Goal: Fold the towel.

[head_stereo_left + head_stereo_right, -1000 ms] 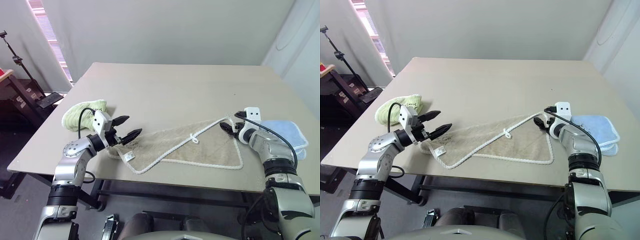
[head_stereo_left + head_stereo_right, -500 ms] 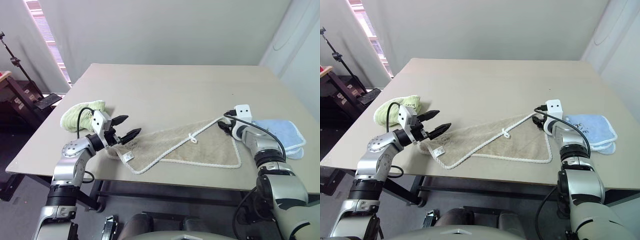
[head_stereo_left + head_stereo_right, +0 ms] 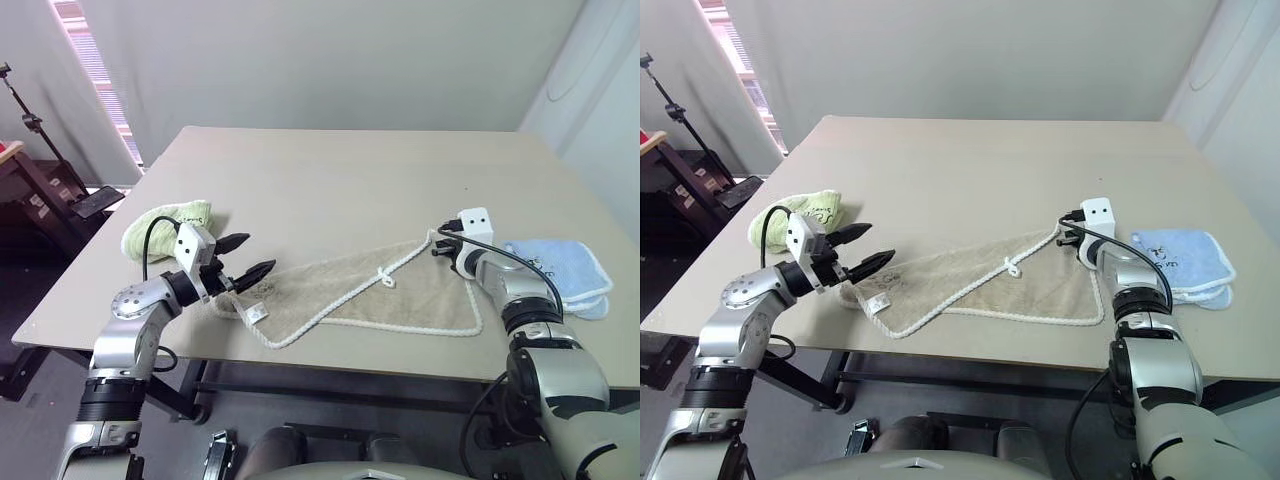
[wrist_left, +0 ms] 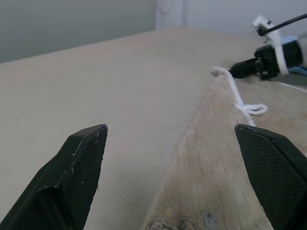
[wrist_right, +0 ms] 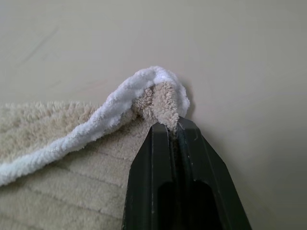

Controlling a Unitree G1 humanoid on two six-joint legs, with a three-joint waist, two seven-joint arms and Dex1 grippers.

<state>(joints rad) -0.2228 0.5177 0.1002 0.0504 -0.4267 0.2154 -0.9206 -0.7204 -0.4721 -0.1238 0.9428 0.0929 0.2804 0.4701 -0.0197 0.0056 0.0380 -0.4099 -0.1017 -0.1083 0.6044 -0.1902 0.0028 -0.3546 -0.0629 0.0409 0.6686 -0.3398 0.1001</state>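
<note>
Towel (image 3: 370, 295) is seen lying flat on the table (image 3: 330, 180), near the front edge, between the two arms. It is beige-tan terry with white corded edging; one cord line runs diagonally across the cloth, so a layer appears folded over. A small white loop (image 3: 385, 278) sits on that cord near the middle. A small white tag (image 3: 255, 313) is seen at the towel's left end, close to the table's front edge.

Right gripper (image 5: 173, 132) is pinched tight on the towel's far right corner; in the right wrist view the two black fingers (image 5: 158, 158) are pressed together with the terry and white cord bunched up just past their tips. The corner is lifted slightly off the table surface there. In the head views the same gripper (image 3: 445, 250) is placed at the towel's upper right point.

Left gripper (image 3: 245, 262) is held just above the towel's left end, fingers spread wide, nothing between them. In the left wrist view both black fingertips (image 4: 81, 158) are well apart, with bare table and towel seen through the gap. No contact with the cloth can be confirmed.

A crumpled light green cloth (image 3: 160, 225) lies on the table behind the left arm. A folded light blue cloth (image 3: 565, 268) lies at the right, beside the right arm, apart from the towel.
</note>
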